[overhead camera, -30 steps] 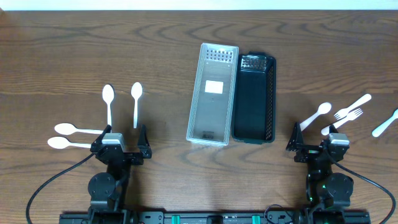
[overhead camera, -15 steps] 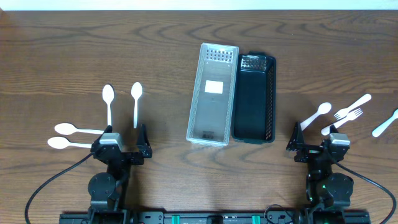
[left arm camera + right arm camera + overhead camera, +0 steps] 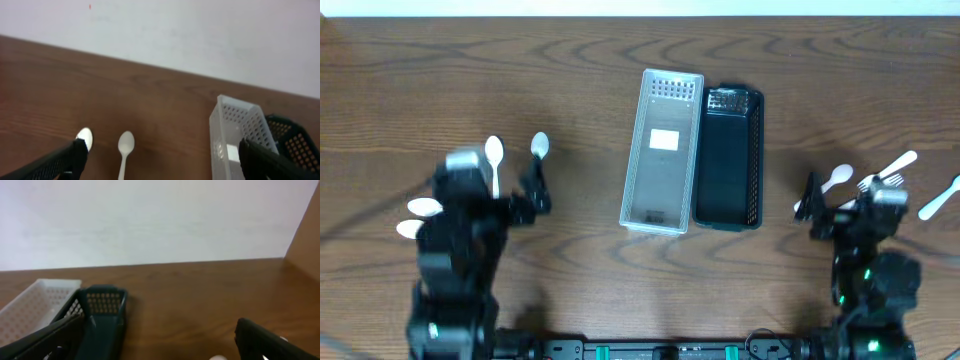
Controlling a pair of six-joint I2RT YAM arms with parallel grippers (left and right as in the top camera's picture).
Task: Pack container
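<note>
White perforated tray (image 3: 662, 152) and black basket (image 3: 728, 158) sit touching, side by side, mid wooden surface (image 3: 580, 90). Left fingers (image 3: 534, 188) are spread wide and gripping nothing, over the white plastic spoons (image 3: 494, 152). Right fingers (image 3: 807, 200) are wide open too, near a spoon (image 3: 837, 178) and fork (image 3: 892, 165).
</note>
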